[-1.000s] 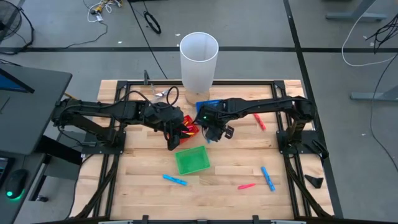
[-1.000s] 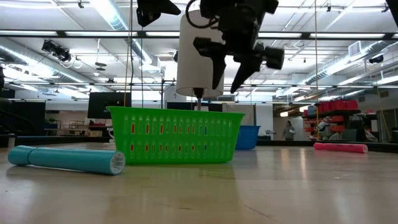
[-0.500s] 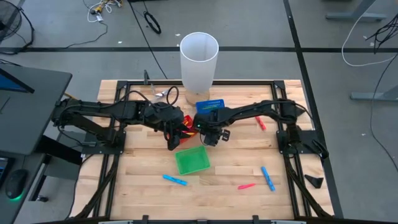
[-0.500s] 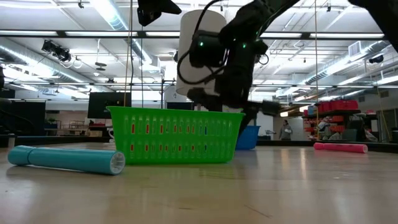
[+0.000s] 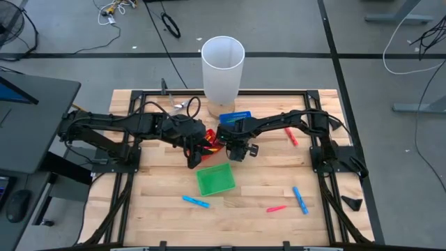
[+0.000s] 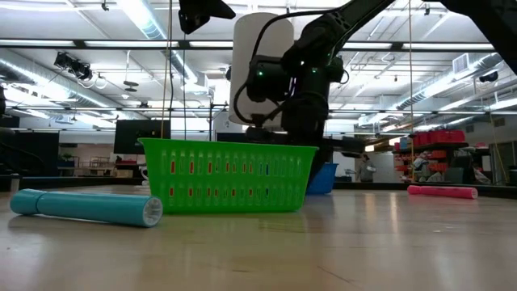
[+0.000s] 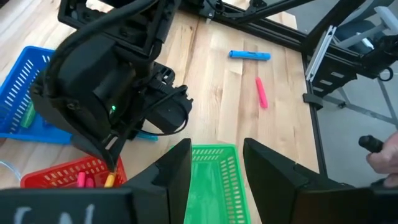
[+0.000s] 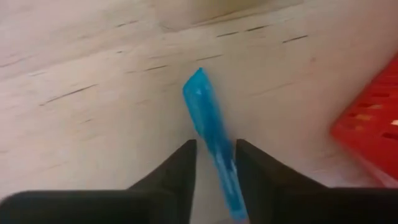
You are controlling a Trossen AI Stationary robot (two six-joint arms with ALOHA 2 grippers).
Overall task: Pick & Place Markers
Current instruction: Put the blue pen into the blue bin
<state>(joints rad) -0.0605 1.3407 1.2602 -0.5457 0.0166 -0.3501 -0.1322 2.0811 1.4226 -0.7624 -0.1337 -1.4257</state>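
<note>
My right gripper (image 5: 237, 150) is down at the table beside the red basket (image 5: 211, 143). In the right wrist view its two fingers stand on either side of a light blue marker (image 8: 210, 127) that lies flat on the wood, and a narrow gap shows. The marker also shows in the left wrist view (image 7: 147, 135). My left gripper (image 5: 197, 157) is open and empty, high over the red basket and tilted toward the green basket (image 7: 214, 180). Loose markers lie on the table: light blue (image 5: 196, 202), pink (image 5: 276, 208), blue (image 5: 300, 199) and red (image 5: 290, 136). My right gripper comes at the light blue marker from above, its fingers (image 8: 255, 171) lying along the marker's two long sides near one end. The marker lies flat on the table. I cannot tell whether the fingers touch it.
A tall white cylinder (image 5: 223, 66) stands at the far edge behind the blue basket (image 5: 235, 118). The red basket holds pink and yellow markers (image 7: 93, 180). The green basket (image 6: 228, 175) hides the right gripper's fingertips in the low view. Bare wood lies along the near edge.
My right gripper has come down from above the baskets to the table and gone a little toward the table's left, beside the red basket. It now stands behind the green basket in the low view.
</note>
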